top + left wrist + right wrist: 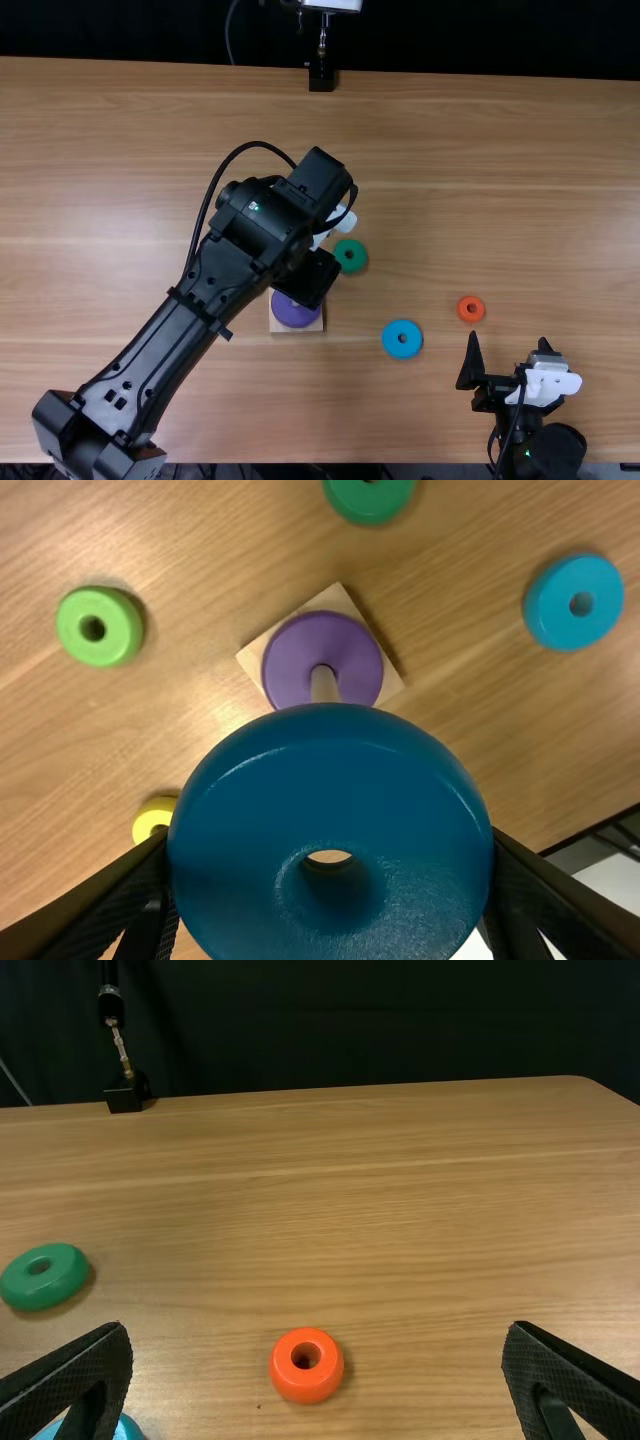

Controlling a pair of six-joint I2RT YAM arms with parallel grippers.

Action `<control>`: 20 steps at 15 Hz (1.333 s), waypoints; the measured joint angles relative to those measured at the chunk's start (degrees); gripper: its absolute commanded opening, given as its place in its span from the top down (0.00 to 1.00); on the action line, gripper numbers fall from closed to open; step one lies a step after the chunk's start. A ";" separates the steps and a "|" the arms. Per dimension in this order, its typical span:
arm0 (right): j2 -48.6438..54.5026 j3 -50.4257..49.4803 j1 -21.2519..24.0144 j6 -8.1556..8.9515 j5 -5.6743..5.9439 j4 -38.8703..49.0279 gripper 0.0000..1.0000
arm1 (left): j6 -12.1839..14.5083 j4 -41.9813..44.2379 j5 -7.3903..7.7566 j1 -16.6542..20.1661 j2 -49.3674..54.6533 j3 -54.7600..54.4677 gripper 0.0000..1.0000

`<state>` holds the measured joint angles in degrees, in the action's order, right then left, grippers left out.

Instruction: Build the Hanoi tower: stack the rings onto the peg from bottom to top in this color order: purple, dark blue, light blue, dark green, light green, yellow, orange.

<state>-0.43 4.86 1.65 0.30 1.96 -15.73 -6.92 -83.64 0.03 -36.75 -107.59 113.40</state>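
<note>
Dark blue ring [330, 770] is nearest, grasped between the fingers of the left gripper [312, 278] and held up off the table [200, 110]. Past its rim rises the peg [324, 685], from a square wooden base [335, 598] whose corners stick out around the purple ring [292, 670] already seated there. Light green ring [98, 645] and yellow ring [148, 817] lie flat on the wood, apart from the base. Dark green ring [350, 265] lies near the base too, on its far right side; light blue ring [402, 326] is farther right, with a strip of bare wood between it and the base. Orange ring [471, 299] lies right of that, just ahead of the right gripper [508, 338], whose fingers are spread wide, released, near the table's near edge. Beyond the orange ring, wide wood runs to the far edge.
</note>
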 measured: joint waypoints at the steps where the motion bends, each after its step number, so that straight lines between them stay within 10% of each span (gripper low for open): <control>1: 0.00 0.00 0.02 0.02 0.02 0.02 0.00 | 0.02 0.02 0.11 -0.11 -0.70 0.00 1.00; 7: 0.02 0.00 0.00 0.02 0.02 0.00 0.00 | -0.85 0.07 0.02 -0.39 -1.97 0.00 1.00; 10: 0.02 0.00 0.00 0.00 0.02 0.02 0.00 | -0.83 -0.20 0.04 -0.39 -1.95 0.00 0.00; 20: 0.00 0.00 0.00 0.00 0.02 0.02 0.00 | -0.76 0.37 0.22 4.24 -1.84 3.04 0.00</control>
<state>-0.43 4.86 1.65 0.30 1.98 -15.70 -7.68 -83.26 0.25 -32.51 -109.43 116.44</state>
